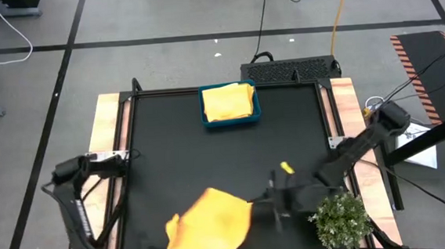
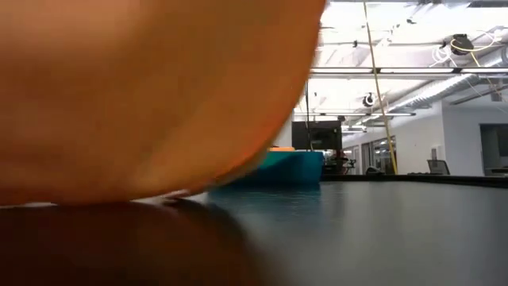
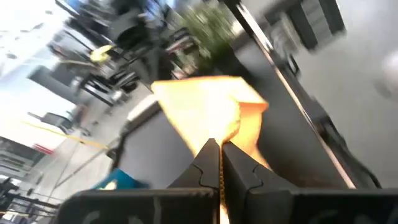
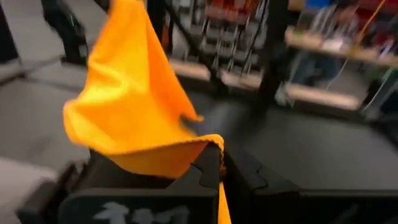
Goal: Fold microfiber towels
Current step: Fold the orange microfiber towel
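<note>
The orange towel (image 1: 211,233) hangs lifted and rumpled over the table's (image 1: 193,158) front edge, left of centre, held from both sides. The left gripper (image 3: 219,167) has its fingers pressed together on one edge of the cloth; the right gripper (image 4: 217,163) pinches another edge, the fabric draping over its fingers. The likely trouble is uneven tension: if one arm pulls ahead, the thin hem could slip from a pinch and the towel would drop in a heap, or the corners would not meet and the fold would come out crooked. The plant (image 1: 341,218) at the front right corner stands near the right arm and could be brushed. Count: one orange towel in hand, yellow towels folded in one teal tray (image 1: 257,114) at the back edge, their number unclear, and one plant.
</note>
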Robot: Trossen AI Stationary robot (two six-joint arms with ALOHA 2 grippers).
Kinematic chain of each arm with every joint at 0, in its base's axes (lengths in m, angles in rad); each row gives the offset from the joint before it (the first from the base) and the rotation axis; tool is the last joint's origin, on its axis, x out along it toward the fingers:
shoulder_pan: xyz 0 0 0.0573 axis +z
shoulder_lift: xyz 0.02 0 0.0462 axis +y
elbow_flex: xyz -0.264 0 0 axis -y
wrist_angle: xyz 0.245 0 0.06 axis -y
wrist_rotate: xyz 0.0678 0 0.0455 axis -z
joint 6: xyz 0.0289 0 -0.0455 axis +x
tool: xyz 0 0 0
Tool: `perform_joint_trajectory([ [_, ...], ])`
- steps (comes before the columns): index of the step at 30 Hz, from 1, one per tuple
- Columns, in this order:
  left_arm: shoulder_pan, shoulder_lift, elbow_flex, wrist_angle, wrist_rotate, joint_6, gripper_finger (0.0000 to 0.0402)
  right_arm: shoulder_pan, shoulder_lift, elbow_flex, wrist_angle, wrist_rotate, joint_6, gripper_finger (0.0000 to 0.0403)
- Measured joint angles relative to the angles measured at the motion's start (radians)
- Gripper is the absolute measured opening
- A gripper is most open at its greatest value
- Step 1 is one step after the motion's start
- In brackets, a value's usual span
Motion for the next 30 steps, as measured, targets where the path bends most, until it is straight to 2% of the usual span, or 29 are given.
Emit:
perform_joint_trajectory([
  [4, -0.044, -0.052, 0.0, -0.003, -0.098, -0.041, 0.0001, 0.087, -0.079, 0.0, 0.001, 0.122, -0.026, 0.0],
  [10, -0.05, -0.073, 0.0, 0.01, -0.108, -0.154, 0.0001, 0.149, -0.096, 0.0, -0.002, 0.13, 0.063, 0.0],
  [16, -0.05, -0.076, 0.0, -0.04, -0.12, -0.257, 0.0001, 0.16, -0.111, 0.0, -0.002, 0.143, 0.072, 0.0],
  [20, -0.054, -0.1, 0.001, -0.214, -0.154, -0.461, 0.0001, 0.138, -0.145, 0.0, -0.015, 0.216, 0.077, 0.0],
  [23, -0.047, -0.098, 0.001, -0.436, -0.162, -0.699, 0.0, 0.114, -0.172, 0.0, -0.053, 0.266, 0.086, 0.0],
  [26, -0.02, -0.1, -0.019, -0.639, -0.104, -0.97, 0.0, 0.077, -0.193, 0.001, -0.144, 0.265, 0.161, 0.0],
  [30, 0.028, -0.131, -0.138, -0.602, 0.015, -1.019, 0.0, 0.013, -0.196, 0.001, -0.343, 0.259, 0.323, 0.0],
])
